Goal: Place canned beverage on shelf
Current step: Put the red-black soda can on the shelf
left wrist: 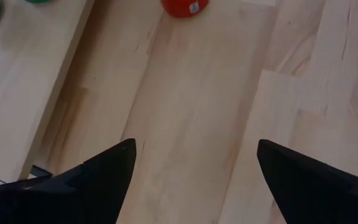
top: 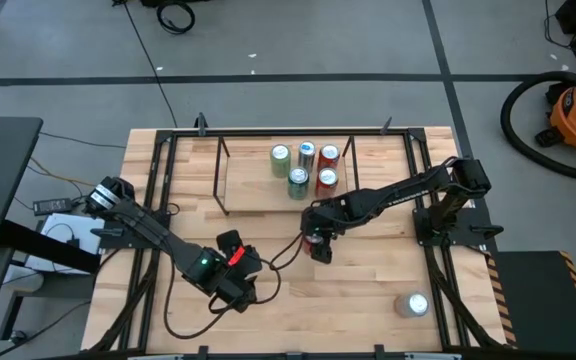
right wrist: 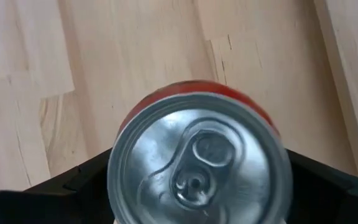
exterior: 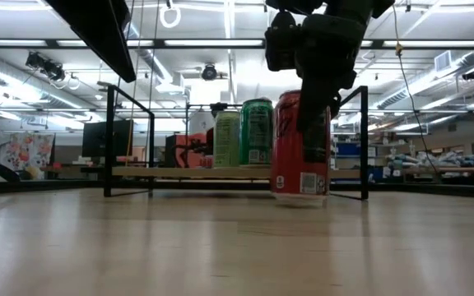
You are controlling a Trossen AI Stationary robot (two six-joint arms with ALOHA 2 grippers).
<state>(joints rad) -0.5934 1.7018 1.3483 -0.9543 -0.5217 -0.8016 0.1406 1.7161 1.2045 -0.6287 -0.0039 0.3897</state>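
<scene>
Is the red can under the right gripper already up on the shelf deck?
No. In the low view the red can stands on the table in front of the shelf.

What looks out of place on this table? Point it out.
One silver-topped can sits alone near the table's edge on the right arm's side, far from the shelf where five cans stand grouped. Whether it is upright or tipped I cannot tell. Nothing looks spilled or damaged.
</scene>
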